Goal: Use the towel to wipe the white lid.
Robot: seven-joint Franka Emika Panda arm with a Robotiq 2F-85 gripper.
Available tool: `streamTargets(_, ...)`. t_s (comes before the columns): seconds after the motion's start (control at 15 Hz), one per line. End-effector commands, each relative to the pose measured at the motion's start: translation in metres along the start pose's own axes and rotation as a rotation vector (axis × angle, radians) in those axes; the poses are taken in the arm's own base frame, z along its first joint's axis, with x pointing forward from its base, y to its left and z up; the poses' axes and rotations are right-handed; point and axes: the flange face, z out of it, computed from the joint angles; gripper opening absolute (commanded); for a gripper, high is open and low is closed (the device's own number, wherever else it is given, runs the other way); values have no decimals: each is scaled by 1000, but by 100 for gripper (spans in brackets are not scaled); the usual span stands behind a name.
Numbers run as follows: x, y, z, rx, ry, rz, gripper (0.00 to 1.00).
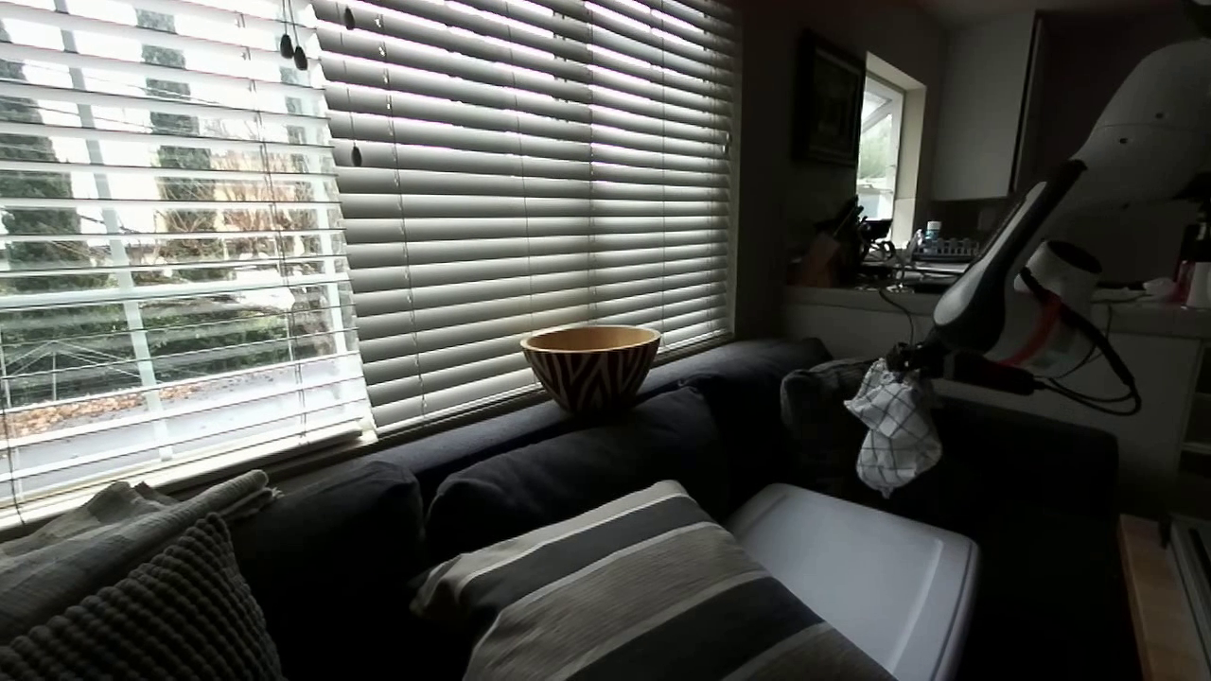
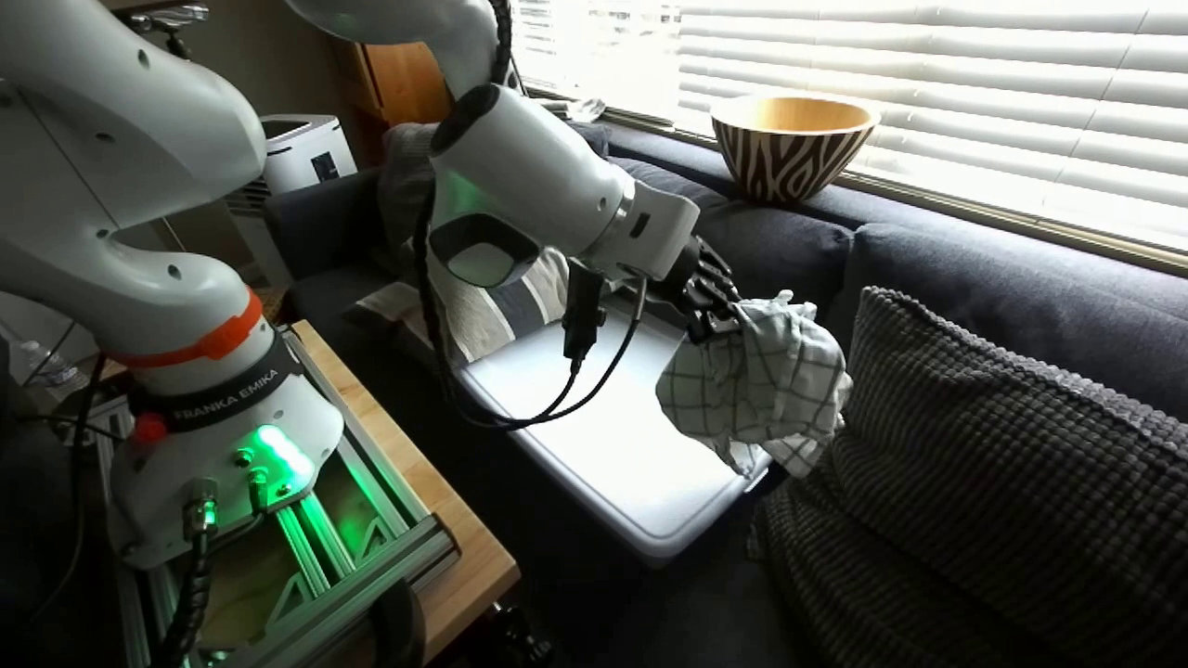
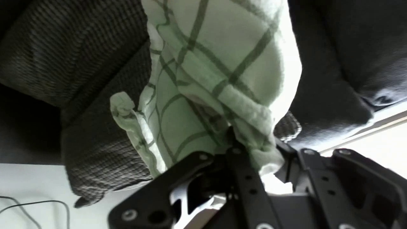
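Wrist view: my gripper [image 3: 260, 144] pinches the crumpled checked towel [image 3: 225, 73]; in an exterior view I see it hang apart from the white lid [image 1: 847, 558].

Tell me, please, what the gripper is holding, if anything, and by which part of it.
The gripper holds the checked towel by a bunched part; the rest hangs loose. Whether this is a corner cannot be told.

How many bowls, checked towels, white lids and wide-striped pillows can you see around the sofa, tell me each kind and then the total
Zebra-patterned bowl: 1
Checked towel: 1
White lid: 1
Wide-striped pillow: 1
Total: 4
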Motion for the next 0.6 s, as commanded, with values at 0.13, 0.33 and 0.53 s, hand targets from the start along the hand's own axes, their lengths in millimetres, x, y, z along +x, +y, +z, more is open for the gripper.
streamTargets(0.13, -13, -31, 1, 234, -154, -140, 4)
streamTargets(0.33, -26, -36, 13, 346, -248, -213, 4)
streamTargets(0.53, -27, -53, 5, 448, -289, -323, 4)
